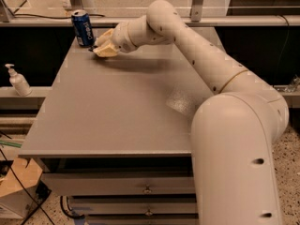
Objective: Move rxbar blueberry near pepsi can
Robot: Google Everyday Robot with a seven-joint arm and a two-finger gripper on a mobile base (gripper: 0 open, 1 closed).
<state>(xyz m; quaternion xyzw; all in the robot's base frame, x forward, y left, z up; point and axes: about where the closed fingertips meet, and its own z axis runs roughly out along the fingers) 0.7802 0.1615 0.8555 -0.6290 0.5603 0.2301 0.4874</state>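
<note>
The pepsi can (83,28), blue with white lettering, stands upright at the table's far left corner. My gripper (100,49) is low over the table just right of the can, a short gap away, with its cream fingers pointing down and left. It is opening around the rxbar blueberry (92,48). Only a dark sliver of the bar shows at the fingertips, close to the table top and beside the can's base. The arm reaches in from the right across the far edge.
The grey table (117,116) has drawers (117,186) below its front edge. A white pump bottle (18,81) stands on a ledge to the left of the table. A rail and posts run behind the far edge.
</note>
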